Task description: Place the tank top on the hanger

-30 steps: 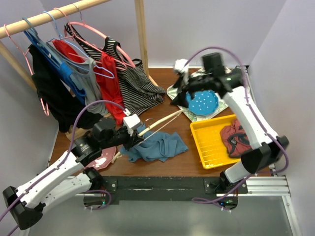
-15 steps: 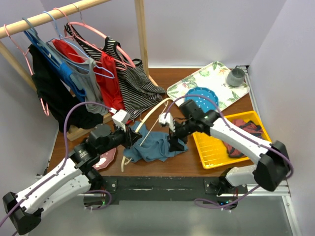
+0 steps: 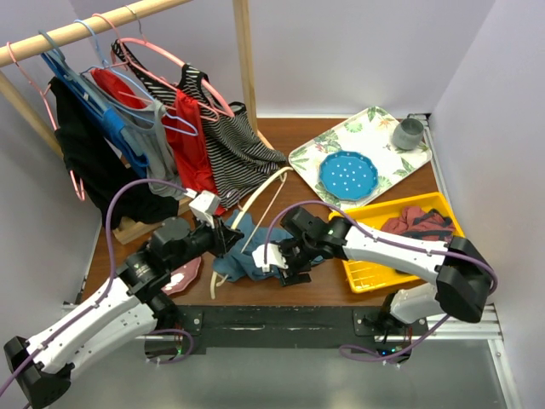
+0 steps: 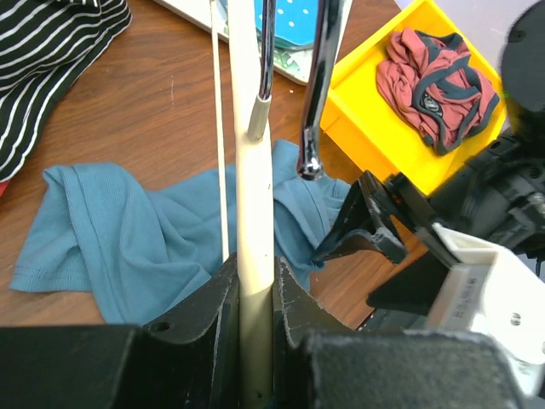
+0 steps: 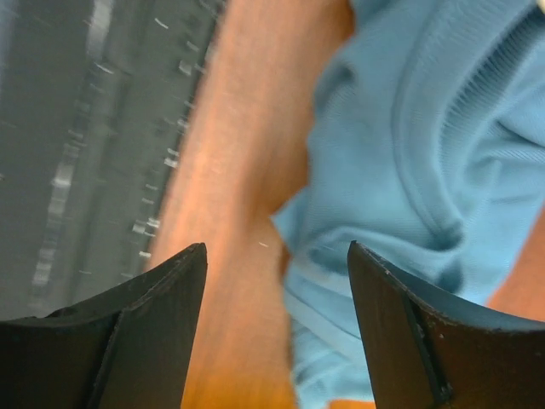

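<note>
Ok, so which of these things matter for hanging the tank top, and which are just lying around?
For the job: tank top, cream hanger, left gripper shut on it, right gripper open.
Lying about: yellow bin, dark red garment, floral tray, blue plate, grey cup, hung clothes.

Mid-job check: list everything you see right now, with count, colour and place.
tank top: one, teal-blue, crumpled on the table near the arms
hanger: one, cream, raised over the tank top
bin: one, yellow, right of the tank top
garment: one, dark red, in the bin
tray: one, floral, far right
plate: one, blue, on the tray
cup: one, grey, tray's far corner
hanging clothes: several, black, blue, grey, red, striped, on the rail at left
table: one, brown wood
left gripper: fingers shut on the hanger
right gripper: fingers open, at the tank top's near edge
</note>
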